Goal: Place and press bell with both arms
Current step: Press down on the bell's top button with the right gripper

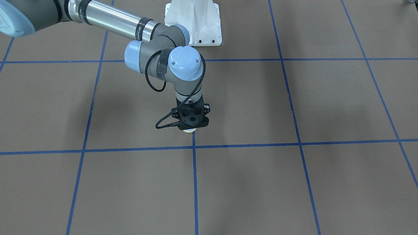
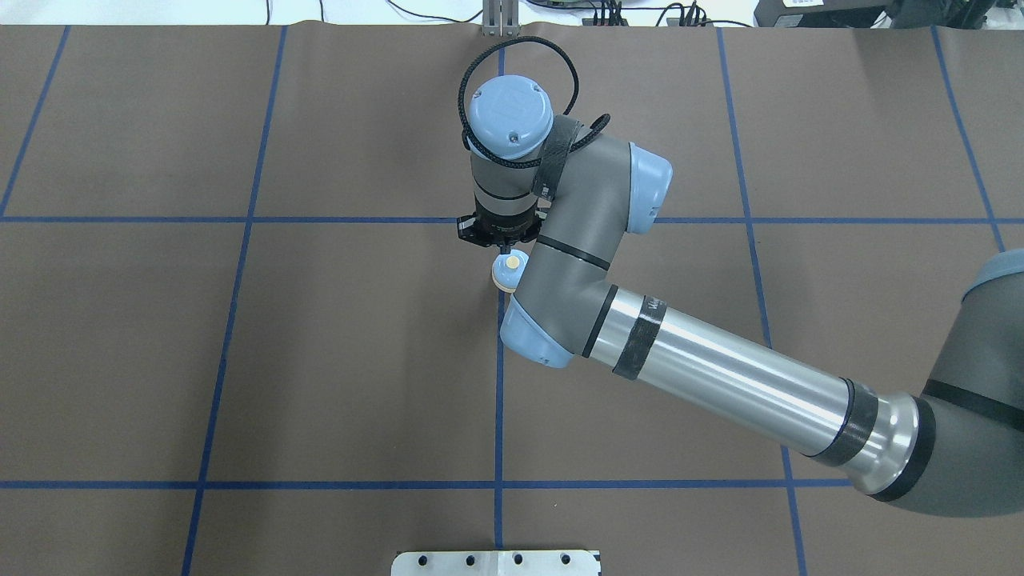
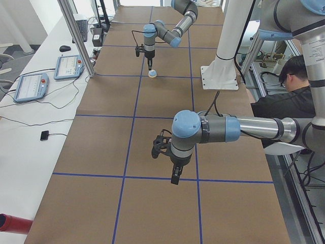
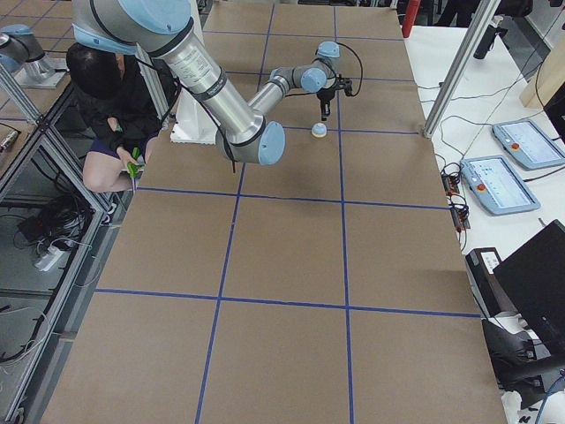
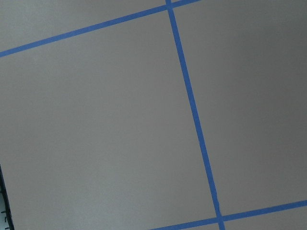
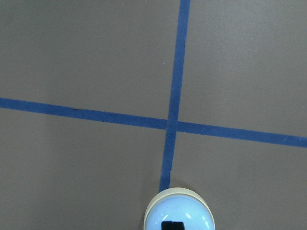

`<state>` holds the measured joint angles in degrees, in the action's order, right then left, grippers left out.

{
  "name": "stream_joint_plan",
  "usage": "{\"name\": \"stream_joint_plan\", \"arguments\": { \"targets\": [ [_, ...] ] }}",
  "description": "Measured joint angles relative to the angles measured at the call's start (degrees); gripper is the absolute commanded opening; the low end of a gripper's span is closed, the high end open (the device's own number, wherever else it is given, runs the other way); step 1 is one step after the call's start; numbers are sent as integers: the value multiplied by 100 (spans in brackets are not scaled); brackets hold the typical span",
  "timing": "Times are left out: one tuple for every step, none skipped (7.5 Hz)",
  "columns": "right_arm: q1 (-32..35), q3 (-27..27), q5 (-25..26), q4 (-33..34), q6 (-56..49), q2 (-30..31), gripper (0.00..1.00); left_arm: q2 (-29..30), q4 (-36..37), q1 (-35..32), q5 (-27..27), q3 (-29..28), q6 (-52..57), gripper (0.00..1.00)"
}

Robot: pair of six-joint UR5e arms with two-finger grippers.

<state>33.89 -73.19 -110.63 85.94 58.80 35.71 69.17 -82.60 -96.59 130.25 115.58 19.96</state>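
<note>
The light-blue bell (image 2: 507, 274) with its cream button stands on the brown table at a blue tape line. It also shows in the right wrist view (image 6: 178, 213) at the bottom edge and in the front view (image 1: 189, 130), mostly hidden under the gripper. My right gripper (image 2: 502, 247) points straight down just above the bell's button, its fingertips (image 6: 172, 225) together and holding nothing. My left gripper (image 3: 175, 178) hangs over bare table far from the bell. It shows only in the left side view, so I cannot tell whether it is open. The left wrist view shows only table.
The white bolted pedestal (image 1: 196, 23) stands behind the bell on the robot's side. A metal post (image 3: 76, 35) and control tablets (image 3: 30, 86) stand on the white bench beside the table. An operator (image 3: 294, 96) sits by the robot.
</note>
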Motion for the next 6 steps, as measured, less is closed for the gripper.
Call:
{"name": "stream_joint_plan", "arguments": {
  "targets": [
    [-5,3,-13,16,6,7,0,0,2,0,0,0,-1,100],
    [-15,5,-22,42,8,18,0,0,1,0,0,0,-3,100],
    [-30,6,-26,69,8,28,0,-6,-1,0,0,0,-6,100],
    [-51,8,-26,85,8,37,0,-16,-1,0,0,1,-9,100],
    [-76,12,-23,108,9,44,0,-27,0,0,0,4,-10,100],
    [-96,13,-19,138,9,47,0,-36,2,0,2,10,-10,100]
  ]
}}
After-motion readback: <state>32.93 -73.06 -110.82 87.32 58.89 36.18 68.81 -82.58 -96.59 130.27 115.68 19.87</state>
